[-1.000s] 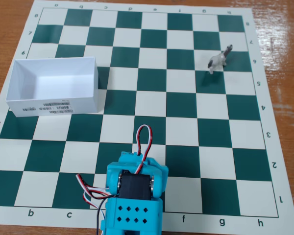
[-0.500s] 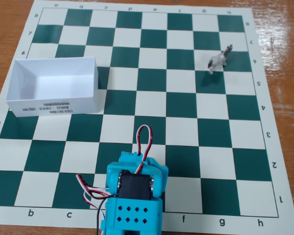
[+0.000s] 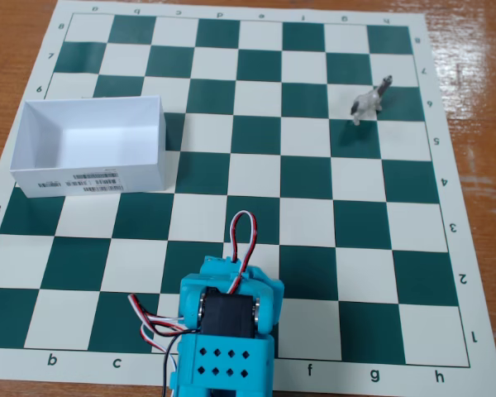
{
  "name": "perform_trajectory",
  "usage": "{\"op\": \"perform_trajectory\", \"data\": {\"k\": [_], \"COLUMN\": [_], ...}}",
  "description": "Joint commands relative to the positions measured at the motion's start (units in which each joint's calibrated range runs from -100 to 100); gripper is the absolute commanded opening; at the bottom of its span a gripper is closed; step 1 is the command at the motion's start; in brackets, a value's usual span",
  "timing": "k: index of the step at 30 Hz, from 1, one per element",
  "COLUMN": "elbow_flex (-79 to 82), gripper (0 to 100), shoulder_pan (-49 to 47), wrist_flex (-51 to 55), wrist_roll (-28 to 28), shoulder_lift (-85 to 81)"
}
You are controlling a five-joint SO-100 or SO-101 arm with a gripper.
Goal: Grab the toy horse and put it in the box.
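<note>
The toy horse (image 3: 368, 101), tiny and grey-and-white with a darker head, stands upright on the chessboard at the upper right of the fixed view. The box (image 3: 91, 149) is white, low-walled and empty. It sits on the board's left side with a barcode label on its near long wall. My blue arm (image 3: 226, 327) is folded at the bottom centre, far from both the horse and the box. Red, white and black wires loop over it. The gripper's fingers are hidden beneath the folded arm, so nothing shows of how they stand.
A green-and-white chessboard mat (image 3: 314, 207) covers most of the wooden table (image 3: 479, 99). Bare wood shows along the right side and at the top left corner. Only the box and the horse stand on the squares.
</note>
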Motion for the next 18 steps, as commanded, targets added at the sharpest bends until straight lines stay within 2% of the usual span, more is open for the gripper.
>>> {"op": "perform_trajectory", "data": {"k": [1,18], "elbow_flex": [0.36,-1.28], "gripper": [0,0], "shoulder_pan": [-0.43,-0.07], "wrist_flex": [0.32,-1.34], "wrist_roll": [0.03,0.76], "shoulder_lift": [-0.25,-0.25]}}
